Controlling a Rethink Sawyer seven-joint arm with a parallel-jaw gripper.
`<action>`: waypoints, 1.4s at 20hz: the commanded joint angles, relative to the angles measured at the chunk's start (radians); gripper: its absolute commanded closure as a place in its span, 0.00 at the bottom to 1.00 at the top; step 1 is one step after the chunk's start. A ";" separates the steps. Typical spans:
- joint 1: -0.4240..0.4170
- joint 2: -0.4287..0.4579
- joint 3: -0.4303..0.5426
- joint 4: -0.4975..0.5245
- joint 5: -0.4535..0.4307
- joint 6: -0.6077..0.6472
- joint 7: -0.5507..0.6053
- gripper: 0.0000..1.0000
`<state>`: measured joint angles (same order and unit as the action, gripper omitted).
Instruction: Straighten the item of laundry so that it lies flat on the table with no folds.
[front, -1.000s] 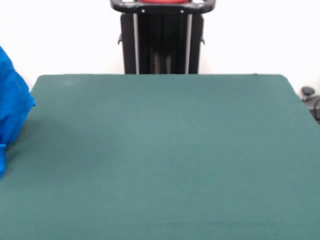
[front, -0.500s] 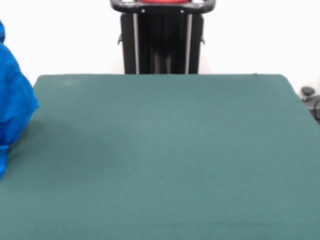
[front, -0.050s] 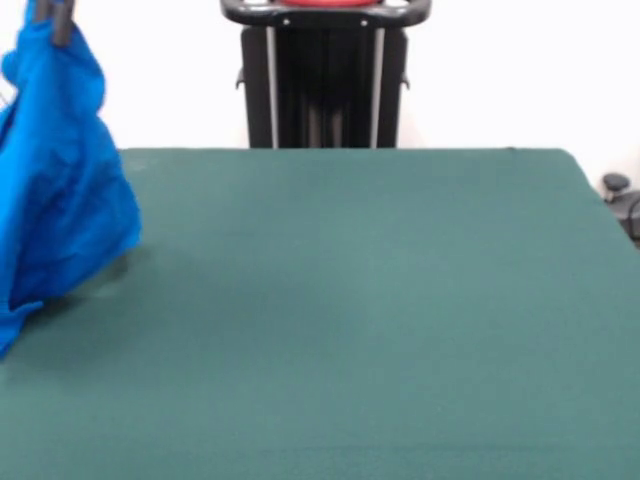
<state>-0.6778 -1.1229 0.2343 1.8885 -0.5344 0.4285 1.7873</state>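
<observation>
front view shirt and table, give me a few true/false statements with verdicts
1. The blue shirt hangs bunched at the picture's left side. True.
2. The shirt lies flat in the middle of the table. False: it hangs from above, and only its lower end reaches the green cloth near the left edge.
3. The tool shows at the top left, with the shirt's top at its dark tips. True.
4. The shirt's printed front is plain to read. False: only crumpled blue cloth shows, no print.
5. The shirt covers most of the table. False: it takes up only the left side.
</observation>
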 joint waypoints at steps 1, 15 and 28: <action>0.117 0.041 -0.072 0.131 -0.007 -0.095 0.227 1.00; 0.333 0.171 -0.228 0.115 0.043 -0.258 0.258 1.00; 0.437 0.230 -0.203 0.099 0.077 -0.263 0.184 1.00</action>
<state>-0.2936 -0.9502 0.0003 1.9074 -0.5009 0.2084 1.7873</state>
